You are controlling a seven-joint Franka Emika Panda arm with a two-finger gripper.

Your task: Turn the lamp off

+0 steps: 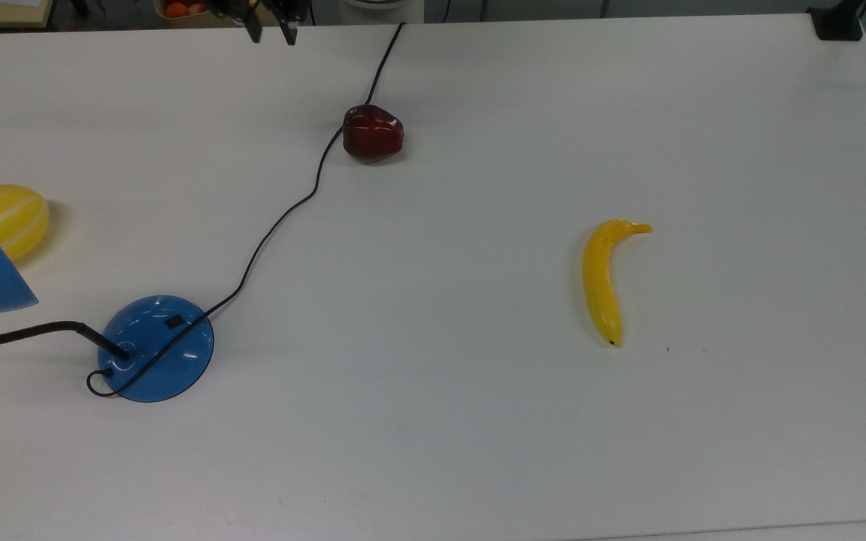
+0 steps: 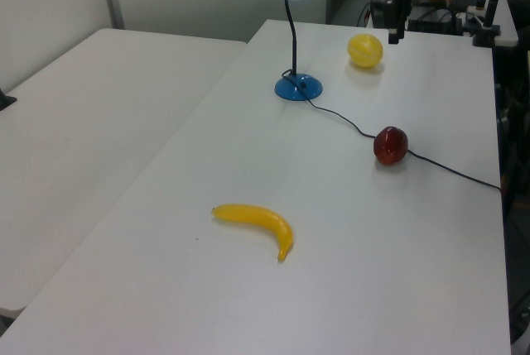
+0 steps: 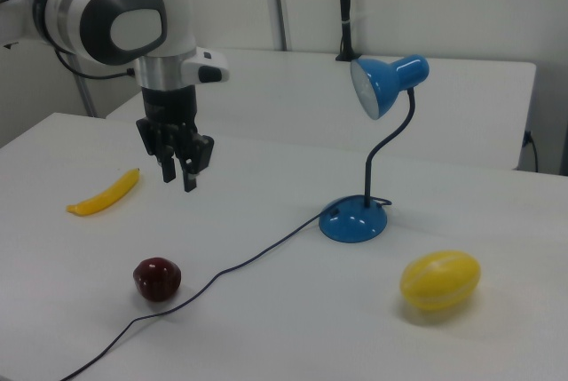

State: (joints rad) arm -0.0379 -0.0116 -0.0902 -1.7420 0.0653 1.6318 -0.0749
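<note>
From the top view I see the tool (image 1: 270,28) at the desk's (image 1: 478,421) far edge, its two fingers slightly apart and holding nothing. The lamp (image 1: 156,348) stands near the top view's left edge of the desk, its cord (image 1: 283,214) running past a dark red apple (image 1: 373,133). A banana (image 1: 603,278) lies well apart, toward the top view's right.

In the left view the lamp (image 2: 296,86) stands upright near the far end, a yellow melon (image 2: 364,50) beside it, and the tool (image 2: 396,34) hangs beyond the melon.

In the right view the tool (image 3: 178,173) hovers above the desk, fingers pointing down with a small gap between them, well apart from the lamp (image 3: 355,219).
</note>
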